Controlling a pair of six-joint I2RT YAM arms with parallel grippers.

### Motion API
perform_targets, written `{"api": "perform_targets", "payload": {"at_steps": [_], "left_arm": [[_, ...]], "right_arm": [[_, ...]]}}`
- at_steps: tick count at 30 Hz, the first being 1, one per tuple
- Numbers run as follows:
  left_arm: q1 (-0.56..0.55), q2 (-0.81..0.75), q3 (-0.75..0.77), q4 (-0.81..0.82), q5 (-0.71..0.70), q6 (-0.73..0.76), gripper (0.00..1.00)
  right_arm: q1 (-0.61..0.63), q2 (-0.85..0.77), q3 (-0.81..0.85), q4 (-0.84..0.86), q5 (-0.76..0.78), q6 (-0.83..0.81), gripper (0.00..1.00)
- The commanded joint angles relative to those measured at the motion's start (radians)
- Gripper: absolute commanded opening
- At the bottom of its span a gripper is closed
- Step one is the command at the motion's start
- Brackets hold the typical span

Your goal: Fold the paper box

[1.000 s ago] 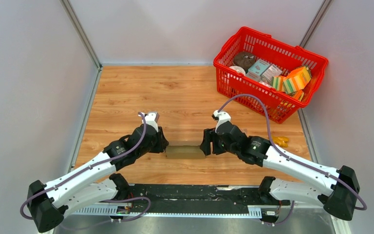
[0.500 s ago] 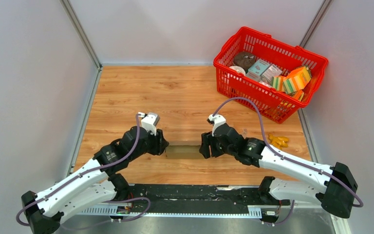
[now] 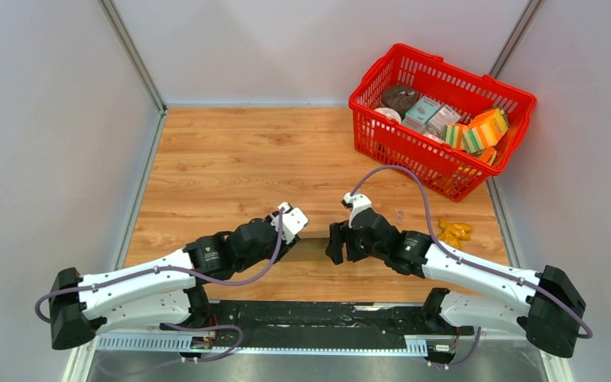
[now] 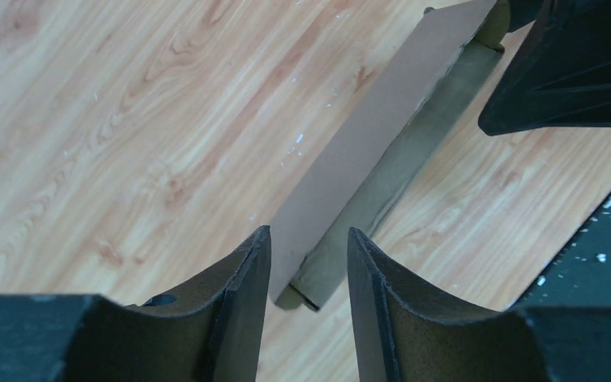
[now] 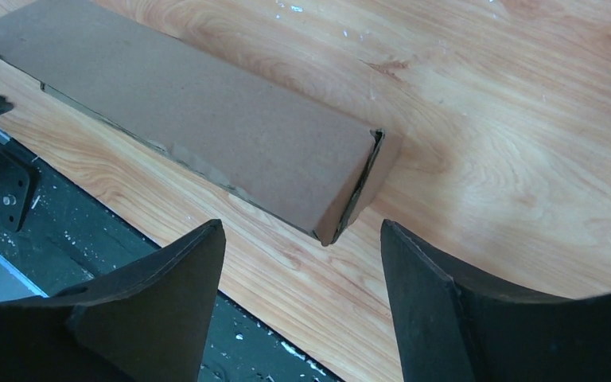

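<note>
Lower centre, overhead view: brown cardboard paper box [image 5: 199,127] on wooden worktop [image 3: 231,159]
Left jaws: released, above its end
Right jaws: released, near other end

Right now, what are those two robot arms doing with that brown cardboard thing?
The robot is working on folding a plain brown cardboard box that lies on the wooden table, with one gripper at each end. The left gripper is partly open above one end. The right gripper hovers open just short of the other end.
</note>
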Motion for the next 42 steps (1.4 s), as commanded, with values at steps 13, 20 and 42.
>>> {"api": "perform_targets", "payload": {"at_steps": [13,20,42], "left_arm": [[-0.004,0.290,0.153,0.131,0.148,0.271,0.47],[-0.003,0.346,0.175,0.129,0.104,0.292,0.31],[-0.004,0.295,0.293,-0.064,-0.045,0.194,0.00]], "right_arm": [[-0.005,-0.048,-0.042,0.094,0.080,0.122,0.77],[-0.006,-0.011,-0.059,0.126,0.127,0.103,0.77],[-0.063,-0.186,-0.087,0.168,-0.006,0.273,0.90]]}}
